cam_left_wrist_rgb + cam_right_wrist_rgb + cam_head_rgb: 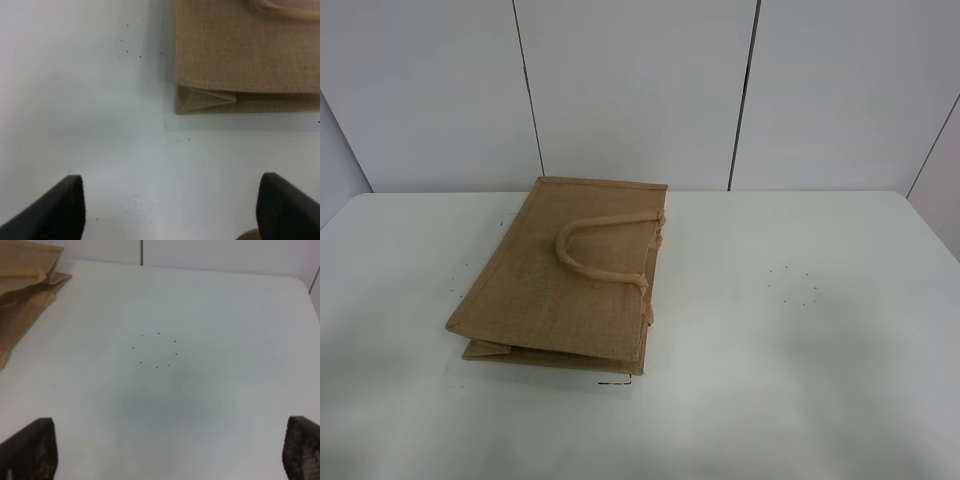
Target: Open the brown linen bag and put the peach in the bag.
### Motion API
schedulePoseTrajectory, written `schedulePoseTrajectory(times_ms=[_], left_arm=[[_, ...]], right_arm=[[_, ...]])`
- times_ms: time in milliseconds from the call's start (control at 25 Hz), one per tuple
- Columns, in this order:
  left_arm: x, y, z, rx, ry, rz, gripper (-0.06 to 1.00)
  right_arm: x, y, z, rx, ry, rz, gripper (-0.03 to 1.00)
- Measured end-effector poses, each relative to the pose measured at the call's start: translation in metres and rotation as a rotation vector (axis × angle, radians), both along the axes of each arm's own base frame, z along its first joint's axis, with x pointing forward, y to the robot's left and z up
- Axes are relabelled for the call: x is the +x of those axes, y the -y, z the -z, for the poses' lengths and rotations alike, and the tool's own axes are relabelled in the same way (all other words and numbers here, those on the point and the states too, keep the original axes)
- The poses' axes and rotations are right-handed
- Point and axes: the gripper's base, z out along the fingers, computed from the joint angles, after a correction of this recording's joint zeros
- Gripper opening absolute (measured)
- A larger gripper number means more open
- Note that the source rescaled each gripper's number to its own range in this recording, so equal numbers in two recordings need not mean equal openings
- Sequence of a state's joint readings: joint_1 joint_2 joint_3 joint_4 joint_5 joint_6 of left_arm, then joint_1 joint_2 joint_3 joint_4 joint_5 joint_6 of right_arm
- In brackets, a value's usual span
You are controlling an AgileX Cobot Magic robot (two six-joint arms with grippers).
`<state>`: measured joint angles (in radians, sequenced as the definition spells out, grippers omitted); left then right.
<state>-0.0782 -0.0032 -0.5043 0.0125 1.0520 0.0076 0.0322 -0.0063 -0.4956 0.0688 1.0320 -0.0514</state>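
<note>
The brown linen bag (pixel 545 285) lies flat and folded shut on the white table, left of centre, with one loop handle (pixel 582 266) resting on top. Its folded bottom corner shows in the left wrist view (pixel 240 60), and its edge shows in the right wrist view (pixel 22 285). My left gripper (pixel 172 205) is open and empty over bare table, short of the bag's corner. My right gripper (pixel 170 450) is open and empty over bare table, to the right of the bag. The peach is not clearly in view; a brownish sliver (pixel 248 235) at the left wrist view's edge cannot be identified.
The white table (pixel 800 330) reaches from the grey panelled wall (pixel 640 90) to the front. A small ring of black dots (pixel 156 349) marks its surface right of the bag. Neither arm shows in the exterior view.
</note>
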Motion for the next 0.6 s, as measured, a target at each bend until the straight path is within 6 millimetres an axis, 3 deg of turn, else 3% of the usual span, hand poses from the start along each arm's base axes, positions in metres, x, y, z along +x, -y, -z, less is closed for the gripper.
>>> schedulePoseTrajectory(times_ms=[600], left_arm=[[0.0000, 0.0002, 0.0000, 0.001, 0.000, -0.020, 1.00]], right_arm=[[0.0000, 0.0000, 0.0000, 0.000, 0.000, 0.000, 1.00]])
